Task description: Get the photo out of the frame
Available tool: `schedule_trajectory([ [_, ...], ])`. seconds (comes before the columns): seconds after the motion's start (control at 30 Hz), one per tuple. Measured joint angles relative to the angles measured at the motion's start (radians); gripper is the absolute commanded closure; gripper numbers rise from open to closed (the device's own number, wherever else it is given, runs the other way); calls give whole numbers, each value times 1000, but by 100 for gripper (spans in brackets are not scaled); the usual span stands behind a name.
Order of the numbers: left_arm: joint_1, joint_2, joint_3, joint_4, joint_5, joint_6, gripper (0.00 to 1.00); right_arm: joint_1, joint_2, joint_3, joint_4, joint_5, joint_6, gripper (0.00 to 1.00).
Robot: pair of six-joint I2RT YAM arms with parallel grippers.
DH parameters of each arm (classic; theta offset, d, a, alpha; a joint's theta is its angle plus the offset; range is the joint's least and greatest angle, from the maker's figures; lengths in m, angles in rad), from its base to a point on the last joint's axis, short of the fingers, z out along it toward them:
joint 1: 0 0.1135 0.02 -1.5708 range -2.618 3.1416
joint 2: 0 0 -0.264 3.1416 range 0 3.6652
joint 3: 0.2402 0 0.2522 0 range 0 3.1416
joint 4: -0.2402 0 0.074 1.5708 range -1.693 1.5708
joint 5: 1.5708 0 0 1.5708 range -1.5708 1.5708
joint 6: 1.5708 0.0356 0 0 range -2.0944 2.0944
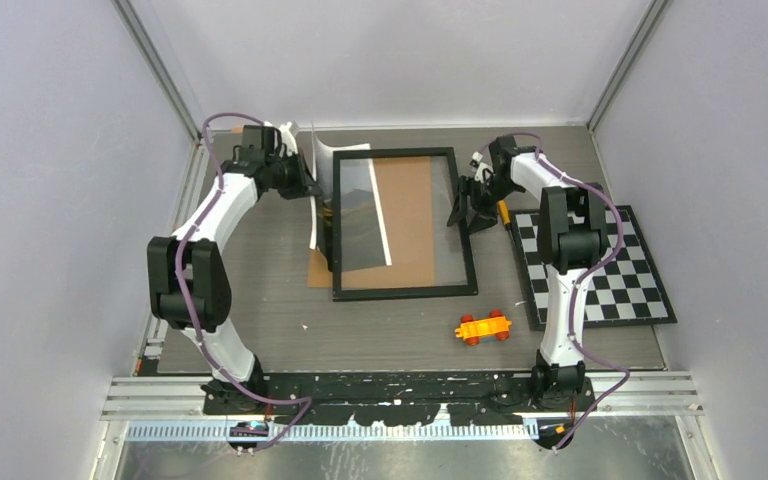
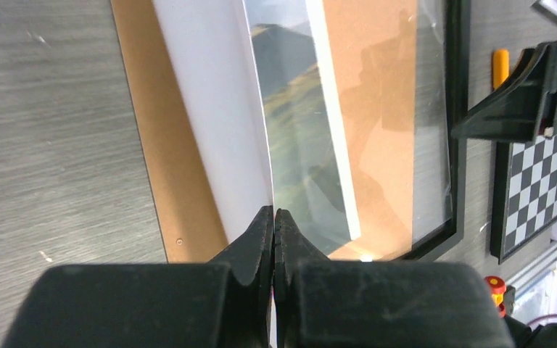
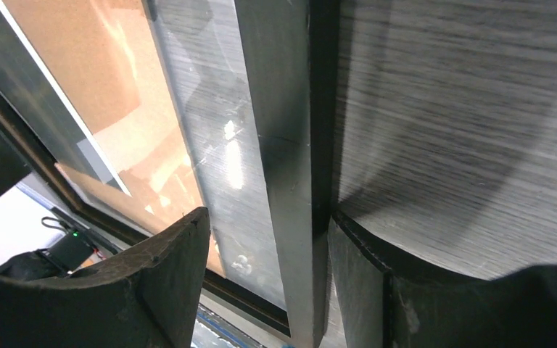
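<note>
The black frame [image 1: 465,250] lies flat mid-table, glass up, on a brown backing board [image 1: 321,272]. The photo [image 1: 358,228], a print of grey-olive hills with a white edge, sticks out past the frame's left side, and its white back curls upward. My left gripper [image 1: 312,186] is shut on that lifted edge; the left wrist view has the fingertips [image 2: 273,217] pinching the photo [image 2: 297,138]. My right gripper [image 1: 470,212] is open astride the frame's right rail [image 3: 290,181]. Its outer finger [image 3: 362,283] touches the rail, while the inner finger [image 3: 167,275] hangs over the glass, apart from it.
A black-edged checkerboard mat [image 1: 600,270] lies right of the frame, under the right arm. An orange toy car [image 1: 483,327] sits in front of the frame's near right corner. A small orange stick [image 1: 504,212] lies beside the right gripper. Enclosure walls stand close on both sides and behind.
</note>
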Motion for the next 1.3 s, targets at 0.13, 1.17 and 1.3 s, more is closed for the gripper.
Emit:
schedule_trajectory([
  [0.13,9,-30,47,-19,-37,4,100,2,-8,-27,27,-35,27,35],
  [1.17,-39,-161,339,-47,35,129,100,203,2,32,47,157,-74,47],
  [1.3,-61,-158,355,-2,110,59,100,216,21,70,54,169,-87,43],
])
